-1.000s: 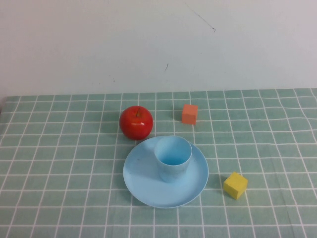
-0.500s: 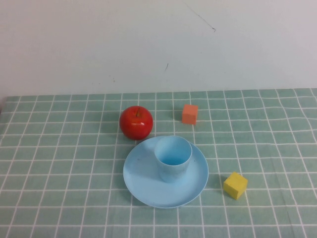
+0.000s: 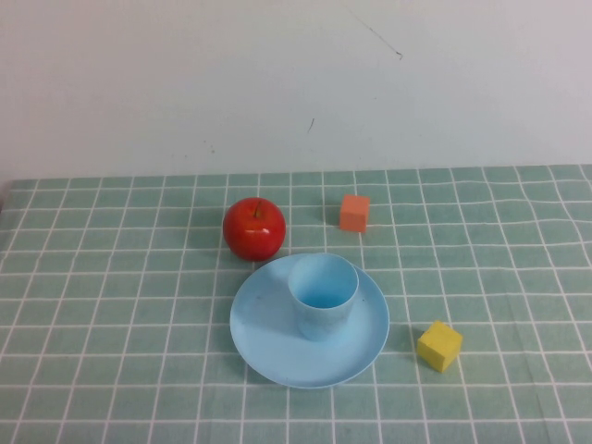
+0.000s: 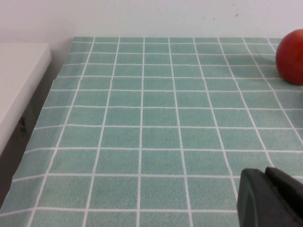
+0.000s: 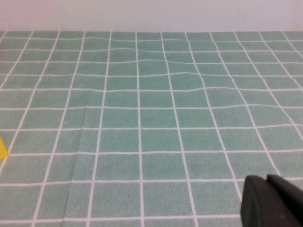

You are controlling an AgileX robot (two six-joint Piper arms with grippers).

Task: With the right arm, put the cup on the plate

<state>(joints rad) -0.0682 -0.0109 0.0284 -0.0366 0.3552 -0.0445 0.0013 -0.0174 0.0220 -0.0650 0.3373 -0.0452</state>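
The light blue cup [image 3: 322, 294] stands upright on the round light blue plate [image 3: 268, 335] in the middle of the checked cloth, seen in the high view. Neither arm shows in that view. My left gripper [image 4: 266, 174] appears only in the left wrist view, shut and empty, low over bare cloth well to the left of the plate. My right gripper [image 5: 267, 181] appears only in the right wrist view, shut with nothing in it, over bare cloth to the right of the plate. Neither wrist view shows the cup or the plate.
A red apple [image 3: 253, 228] [image 4: 291, 56] sits just behind the plate's left side. An orange cube [image 3: 354, 212] lies behind the plate, a yellow cube [image 3: 439, 345] [image 5: 2, 149] to its right. A white surface [image 4: 19, 80] borders the table's left edge.
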